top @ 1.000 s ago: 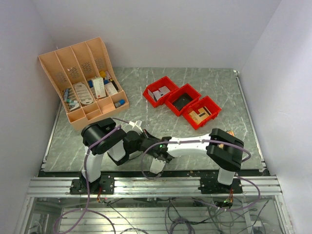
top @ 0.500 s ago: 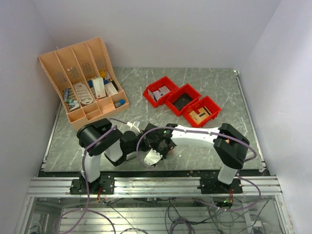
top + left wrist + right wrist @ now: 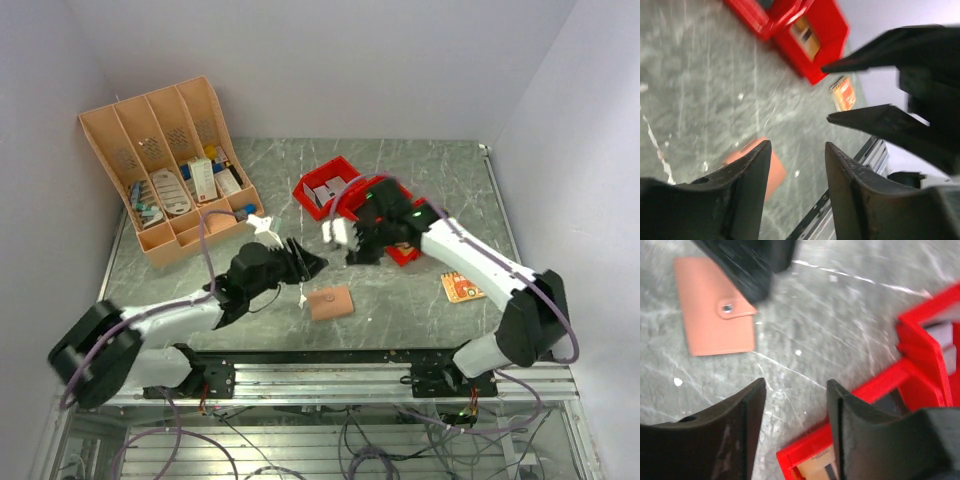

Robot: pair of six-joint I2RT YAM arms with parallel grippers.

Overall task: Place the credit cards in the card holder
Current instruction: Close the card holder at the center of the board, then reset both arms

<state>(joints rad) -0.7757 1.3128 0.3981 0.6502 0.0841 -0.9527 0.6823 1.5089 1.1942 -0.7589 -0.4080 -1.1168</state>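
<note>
Note both pincers spread and empty: left pincer (image 3: 797, 147) over mid-bench, right pincer (image 3: 796, 385) just beside it, by the red bins (image 3: 372, 205). Step in hand, by judgement: retreat, after handling the holder. Next, most likely: draw both arms back, leaving the holder (image 3: 330, 301) shut. Find the holder flat, snapped shut, already handled, below both pincers toward the near edge. Find the small orange notebook near the right edge, well apart.
</note>
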